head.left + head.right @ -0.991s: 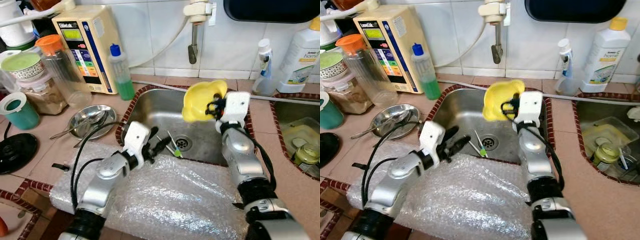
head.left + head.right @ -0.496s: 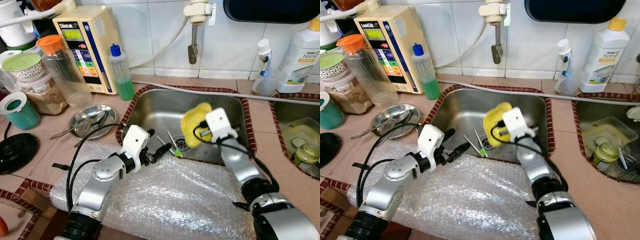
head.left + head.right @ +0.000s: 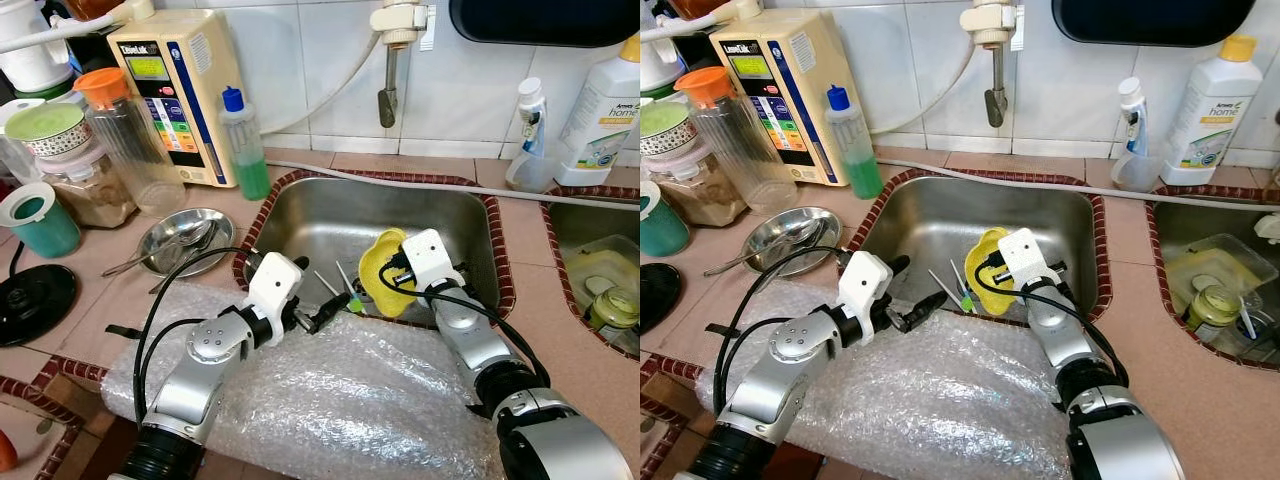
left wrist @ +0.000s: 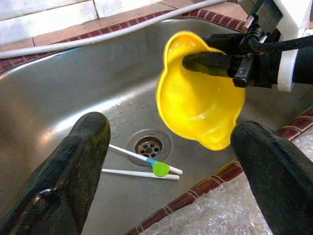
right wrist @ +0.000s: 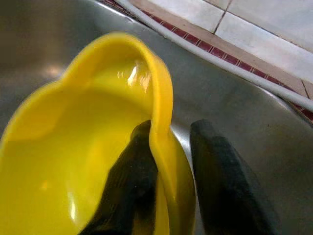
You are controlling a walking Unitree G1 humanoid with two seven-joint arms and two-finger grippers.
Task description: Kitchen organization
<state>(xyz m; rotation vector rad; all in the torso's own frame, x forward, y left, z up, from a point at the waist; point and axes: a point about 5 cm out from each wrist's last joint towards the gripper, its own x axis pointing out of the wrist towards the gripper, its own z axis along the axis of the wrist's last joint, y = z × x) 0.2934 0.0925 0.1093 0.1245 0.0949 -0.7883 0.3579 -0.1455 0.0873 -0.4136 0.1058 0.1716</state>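
Note:
A yellow plastic bowl (image 3: 383,277) hangs tilted on its side low in the steel sink (image 3: 310,215), near the front wall. My right gripper (image 3: 396,272) is shut on the bowl's rim (image 5: 159,105), one finger inside and one outside. At the sink's front edge, just left of the bowl, my left gripper (image 3: 318,318) is open; its fingers (image 4: 73,161) stand wide apart with nothing between them. Two white sticks with a green piece (image 4: 152,169) lie beside the drain (image 4: 148,146).
Bubble wrap (image 3: 340,400) covers the counter in front of the sink. On the left stand a steel dish with a spoon (image 3: 185,240), a green bottle (image 3: 243,145), a pitcher (image 3: 125,140) and jars. The tap (image 3: 390,60) hangs above. A second basin (image 3: 600,280) lies right.
My right gripper has brought the yellow bowl down from above the sink to low in the basin by the front wall. The left gripper has edged slightly right along the sink's edge.

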